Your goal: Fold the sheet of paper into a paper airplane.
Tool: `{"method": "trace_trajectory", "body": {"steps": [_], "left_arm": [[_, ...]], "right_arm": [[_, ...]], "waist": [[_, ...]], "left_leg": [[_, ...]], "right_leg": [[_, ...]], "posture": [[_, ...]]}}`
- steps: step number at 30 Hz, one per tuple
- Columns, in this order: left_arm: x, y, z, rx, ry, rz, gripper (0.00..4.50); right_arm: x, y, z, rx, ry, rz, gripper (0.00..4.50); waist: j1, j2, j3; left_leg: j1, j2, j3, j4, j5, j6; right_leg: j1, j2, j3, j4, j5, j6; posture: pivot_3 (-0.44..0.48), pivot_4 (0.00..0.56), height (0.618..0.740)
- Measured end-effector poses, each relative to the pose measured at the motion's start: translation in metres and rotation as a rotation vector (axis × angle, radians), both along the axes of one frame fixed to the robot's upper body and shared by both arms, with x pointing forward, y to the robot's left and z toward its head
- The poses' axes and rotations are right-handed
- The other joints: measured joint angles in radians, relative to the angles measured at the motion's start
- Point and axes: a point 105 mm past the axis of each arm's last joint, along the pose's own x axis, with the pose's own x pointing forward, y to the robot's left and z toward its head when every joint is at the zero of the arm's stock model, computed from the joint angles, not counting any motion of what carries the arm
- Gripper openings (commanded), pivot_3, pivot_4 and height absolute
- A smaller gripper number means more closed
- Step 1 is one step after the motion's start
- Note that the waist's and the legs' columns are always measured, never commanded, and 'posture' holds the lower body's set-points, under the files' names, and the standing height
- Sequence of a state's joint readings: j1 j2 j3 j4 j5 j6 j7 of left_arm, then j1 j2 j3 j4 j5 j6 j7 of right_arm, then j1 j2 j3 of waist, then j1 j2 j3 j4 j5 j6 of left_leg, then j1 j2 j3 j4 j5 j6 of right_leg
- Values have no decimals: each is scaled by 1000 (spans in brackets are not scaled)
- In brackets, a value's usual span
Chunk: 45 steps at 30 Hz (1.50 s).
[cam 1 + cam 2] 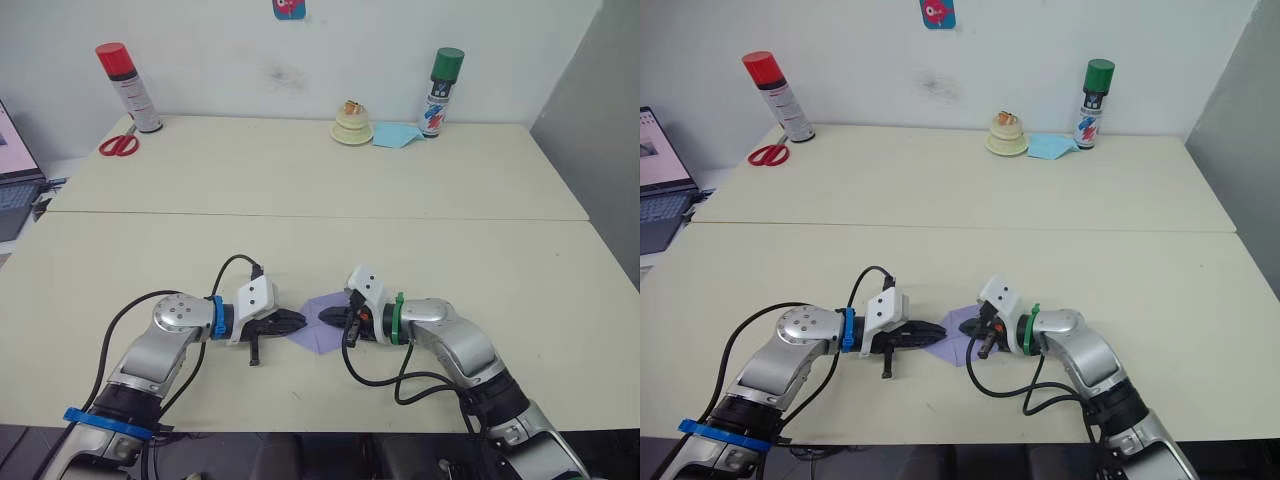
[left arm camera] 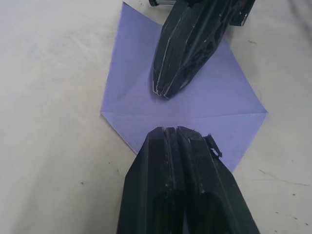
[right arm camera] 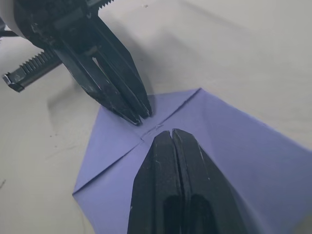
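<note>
Lavender paper [image 2: 214,102] lies flat on the tabletop [image 1: 300,180], folded to a point (creases meet centrally). Both tools, left [image 1: 300,320] and right [image 1: 322,317], press it with fingers together.

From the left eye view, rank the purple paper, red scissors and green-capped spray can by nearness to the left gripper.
1. Purple paper: under the left gripper, table's near edge.
2. Red scissors: far left.
3. Green-capped spray can: far right.
</note>
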<state>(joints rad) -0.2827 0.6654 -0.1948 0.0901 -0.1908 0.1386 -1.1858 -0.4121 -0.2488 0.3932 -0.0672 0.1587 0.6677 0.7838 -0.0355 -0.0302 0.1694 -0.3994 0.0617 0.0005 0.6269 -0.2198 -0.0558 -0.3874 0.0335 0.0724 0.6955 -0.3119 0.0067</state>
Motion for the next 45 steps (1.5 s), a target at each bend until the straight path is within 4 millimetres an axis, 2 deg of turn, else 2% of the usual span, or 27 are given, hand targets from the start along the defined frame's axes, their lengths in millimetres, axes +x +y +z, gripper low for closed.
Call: {"method": "trace_trajectory", "body": {"steps": [4,9,14,18,24,27,31,34,38,42,45], "left_arm": [[1,-5,-3,4,8,-11,360],[3,-7,-6,4,14,-16,360],[3,-10,-8,7,14,-24,360],[5,-11,-8,6,9,-34,360],[6,-12,-8,8,7,-43,360],[7,-11,-7,9,8,-47,360],[7,-11,-6,9,7,-50,360],[7,-11,-7,9,7,-49,360],[7,-11,-6,11,6,-48,360],[7,-11,-6,13,5,-48,360],[5,-11,-7,12,4,-49,360]], "right_arm": [[-1,-10,-3,-71,-41,9,16],[1,-22,-6,-59,-13,-62,16],[3,-42,-9,-58,3,-135,16],[6,-73,-10,-104,-12,-206,16],[12,-83,-2,-7,-40,-274,16],[12,-73,16,104,-91,-252,16],[1,-46,31,170,-150,-131,16],[-7,-33,20,128,-145,-69,16],[-7,-22,-5,31,-125,-26,16],[-4,-20,-9,-23,-147,-2,16],[-4,-29,-12,-65,-157,3,16]], "waist": [[7,7,-7],[9,11,-13],[10,11,-15],[10,9,-20],[11,9,-21],[9,10,-20],[9,10,-20],[9,10,-20],[8,10,-20],[8,10,-20],[9,10,-20]], "left_leg": [[0,0,-1,0,0,0],[1,0,-1,0,0,0],[1,0,-1,0,0,0],[1,-1,0,0,0,1],[1,-1,0,0,0,1],[0,-1,1,-1,0,1],[0,-1,-1,-1,-1,1],[0,-1,0,-1,-1,1],[0,-1,0,-1,-1,1],[0,-1,0,-1,-1,1],[0,-1,0,-1,-1,1]], "right_leg": [[3,0,-1,-7,1,3],[7,-1,-1,-13,3,6],[8,-4,0,-15,4,8],[10,-6,0,-16,4,8],[10,-6,0,-16,4,8],[9,-4,-1,-16,5,9],[8,-2,0,-16,4,8],[8,-2,0,-16,4,8],[8,-2,0,-16,4,8],[8,-2,0,-16,4,8],[8,-2,0,-16,4,8]], "posture": [[0,150,737],[0,150,737],[0,150,737],[0,150,737],[0,150,737],[0,150,737],[0,150,737],[0,150,737],[0,150,737],[0,150,737],[0,150,737]]}}
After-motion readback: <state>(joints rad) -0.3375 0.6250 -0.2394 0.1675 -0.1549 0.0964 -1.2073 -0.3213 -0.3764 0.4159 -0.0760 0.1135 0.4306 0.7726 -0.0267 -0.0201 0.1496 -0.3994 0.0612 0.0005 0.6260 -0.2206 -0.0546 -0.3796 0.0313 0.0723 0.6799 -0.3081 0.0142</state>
